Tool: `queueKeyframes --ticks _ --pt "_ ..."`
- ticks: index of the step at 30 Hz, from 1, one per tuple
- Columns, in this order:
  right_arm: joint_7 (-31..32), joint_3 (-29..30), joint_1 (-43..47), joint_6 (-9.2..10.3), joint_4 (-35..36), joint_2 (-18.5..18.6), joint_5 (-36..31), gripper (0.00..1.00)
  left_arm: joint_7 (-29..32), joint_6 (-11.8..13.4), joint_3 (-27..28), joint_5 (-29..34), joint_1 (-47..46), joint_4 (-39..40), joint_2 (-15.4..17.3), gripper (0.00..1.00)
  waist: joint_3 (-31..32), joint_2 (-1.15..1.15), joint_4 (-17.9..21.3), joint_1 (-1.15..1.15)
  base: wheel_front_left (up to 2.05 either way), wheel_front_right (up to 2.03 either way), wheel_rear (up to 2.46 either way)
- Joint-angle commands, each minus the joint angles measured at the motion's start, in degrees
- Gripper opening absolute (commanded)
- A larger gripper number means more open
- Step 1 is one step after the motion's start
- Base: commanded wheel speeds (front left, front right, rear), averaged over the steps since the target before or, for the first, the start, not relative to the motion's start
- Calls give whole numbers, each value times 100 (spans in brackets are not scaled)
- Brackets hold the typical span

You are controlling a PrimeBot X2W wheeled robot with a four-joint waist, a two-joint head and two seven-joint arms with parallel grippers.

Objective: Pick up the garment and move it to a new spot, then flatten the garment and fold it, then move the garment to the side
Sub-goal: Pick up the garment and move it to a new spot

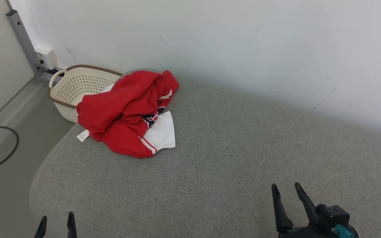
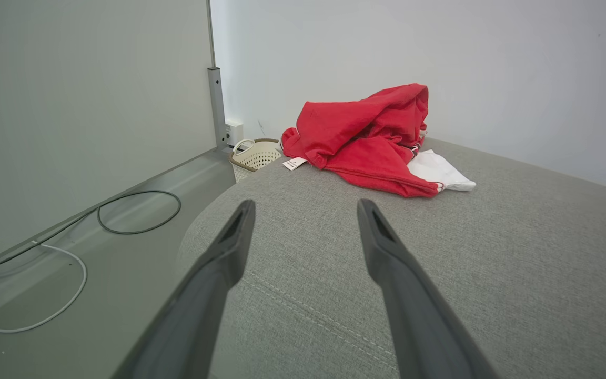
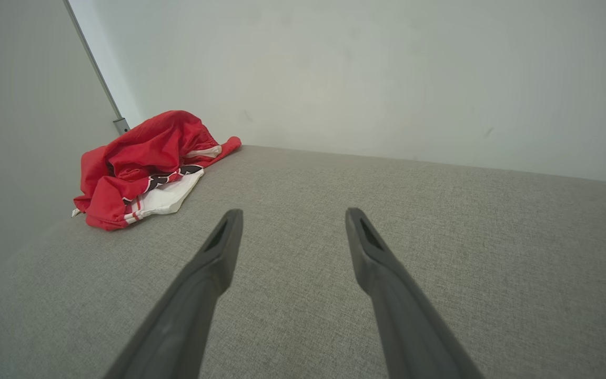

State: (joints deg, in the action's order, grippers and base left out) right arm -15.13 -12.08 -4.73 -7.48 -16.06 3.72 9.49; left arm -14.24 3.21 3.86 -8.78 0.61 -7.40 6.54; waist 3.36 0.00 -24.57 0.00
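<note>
garment: red-and-white heap (image 1: 124,112), crumpled at the far-left corner of the grey cushion (image 1: 230,155), right at the edge next to the basket (image 1: 65,109).
left hand: (image 1: 57,218) fingers spread wide, empty, near edge, well short of the heap.
right hand: (image 1: 285,185) spread wide, empty, well apart from the garment.
risk 1: a nudge on approach could push the heap off the edge into the basket or onto the floor.
risk 2: bunched layers; a pinch may catch one fold only and drag the heap.
risk 3: long reach for the right arm.
</note>
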Motion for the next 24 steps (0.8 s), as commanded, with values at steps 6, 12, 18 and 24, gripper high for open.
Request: queueKeyframes --ticks 6,12,18,24 --pt "-9 -44 42 -2 1 -21 -32 100 11 69 36 -88 53 -1 74 100 36 0 -77 0 0 0 0" --pt "-10 -66 25 -2 -19 -18 -48 100 -29 95 -8 -45 -5 75 83 100 33 0 -47 0 0 0 0" --pt "-11 -52 -20 -2 11 -1 -109 100 -31 -9 -113 -25 -318 137 167 100 1 0 40 0 0 0 0" --pt "-12 -68 -115 -2 33 37 -168 100 146 -167 -182 -20 -1252 240 406 100 -64 0 259 0 0 0 0"
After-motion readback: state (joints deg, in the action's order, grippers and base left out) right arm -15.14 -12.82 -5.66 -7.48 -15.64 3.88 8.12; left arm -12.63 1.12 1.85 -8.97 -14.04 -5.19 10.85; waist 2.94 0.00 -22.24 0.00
